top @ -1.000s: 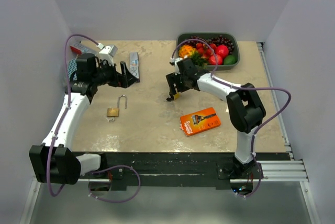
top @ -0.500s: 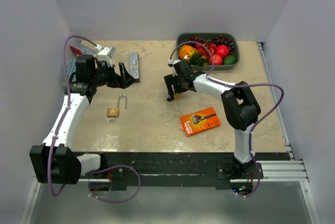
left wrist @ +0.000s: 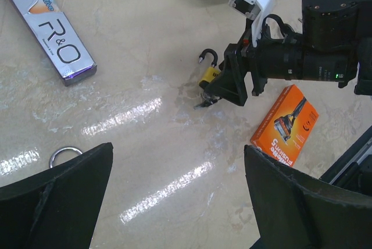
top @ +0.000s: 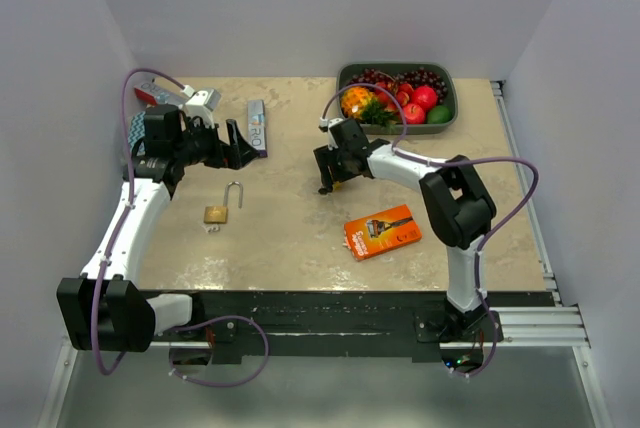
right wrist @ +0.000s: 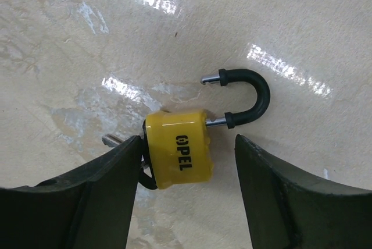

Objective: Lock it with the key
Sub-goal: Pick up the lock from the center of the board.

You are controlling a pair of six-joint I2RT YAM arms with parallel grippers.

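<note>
Yellow padlock (right wrist: 177,155) on table (top: 290,238), shackle open.
Well left of that padlock, left gripper (top: 240,144) spread wide, empty. Right gripper (right wrist: 187,144) straddles it, fingers parted, not clamped; key (right wrist: 113,140) protrudes at its base. Behind it, green bin (top: 405,128) holds mixed fruit (top: 423,98).

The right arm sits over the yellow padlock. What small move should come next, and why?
Probably close the right hand on the yellow plastic-cased padlock: its fingers stand open either side of the body, and the black-sleeved shackle is not yet pushed in, so a firm hold seems needed first.
</note>
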